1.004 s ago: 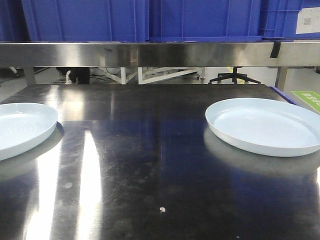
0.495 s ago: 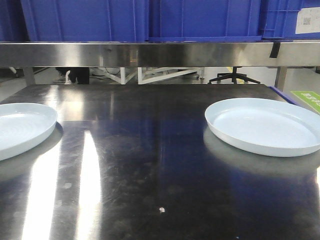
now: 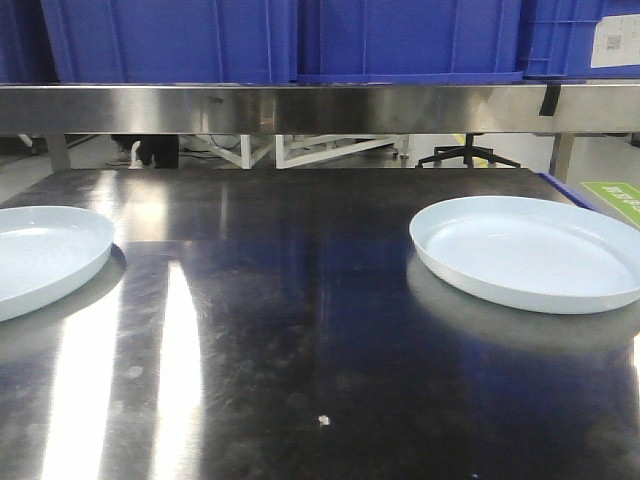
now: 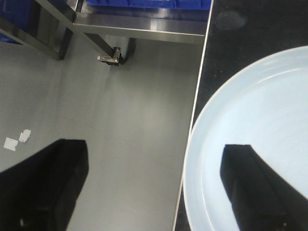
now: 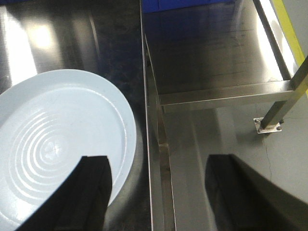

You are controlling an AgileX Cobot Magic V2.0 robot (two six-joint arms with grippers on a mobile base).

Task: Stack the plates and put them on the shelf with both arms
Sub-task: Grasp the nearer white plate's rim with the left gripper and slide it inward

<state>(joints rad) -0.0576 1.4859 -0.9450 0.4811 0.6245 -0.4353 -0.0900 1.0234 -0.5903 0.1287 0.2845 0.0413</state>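
Hovering spread wide, our left pincer (image 4: 154, 144) straddles the outer rim of the left plate (image 4: 260, 106), our right pincer (image 5: 158, 158) likewise astride the right plate (image 5: 62, 144); both plates lie flat on the worktop (image 3: 300, 330), well apart, each nearest its own arm.

Pale bluish-white plates (image 3: 530, 255), blue crates (image 3: 400, 40)

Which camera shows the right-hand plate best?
The front-facing view: the right plate sits nearly whole, clipped only at the frame edge. The right wrist view has a finger covering part; the left wrist shows only the other plate.
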